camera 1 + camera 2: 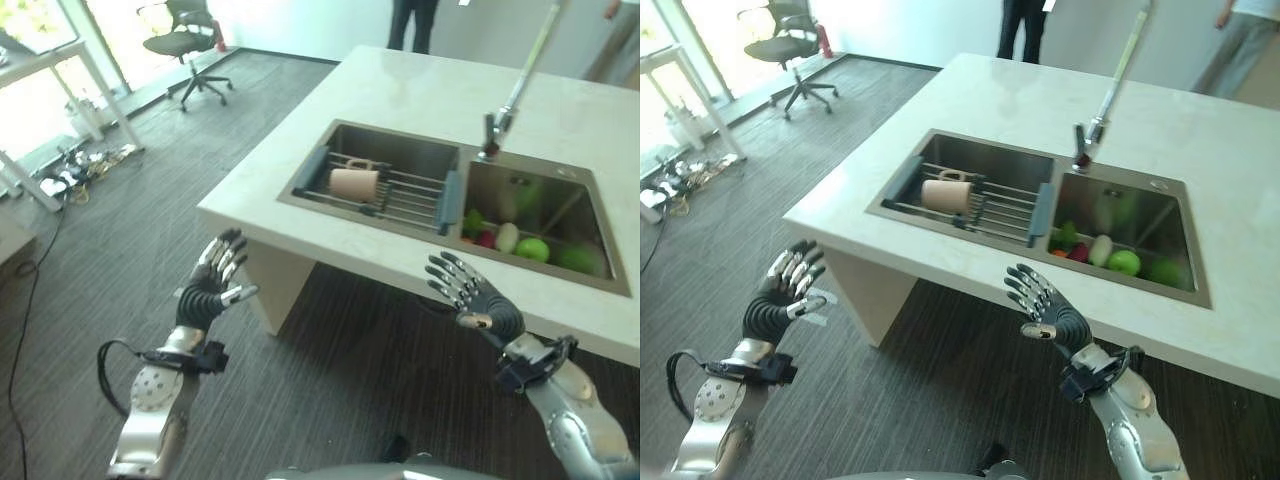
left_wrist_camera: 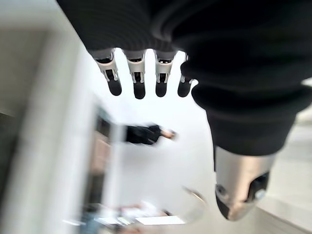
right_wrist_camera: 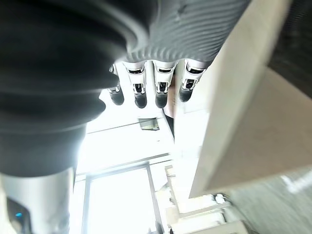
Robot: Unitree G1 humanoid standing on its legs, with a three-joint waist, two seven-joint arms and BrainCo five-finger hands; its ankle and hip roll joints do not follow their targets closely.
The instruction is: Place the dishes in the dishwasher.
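A beige mug (image 1: 355, 184) lies on its side on a wire rack (image 1: 400, 195) over the left basin of a steel sink (image 1: 330, 135). My left hand (image 1: 210, 285) hangs open over the floor, below and left of the counter's corner, holding nothing. My right hand (image 1: 478, 300) is open too, fingers spread, just in front of the counter's near edge below the right basin. Both hands are well short of the mug.
The right basin (image 1: 575, 195) holds green and red fruit and vegetables (image 1: 533, 248). A tall tap (image 1: 510, 105) rises behind the sink. The pale counter (image 1: 420, 90) juts toward me. An office chair (image 1: 190, 45) and a white table (image 1: 60, 60) stand at the far left. A person (image 1: 412, 25) stands behind the counter.
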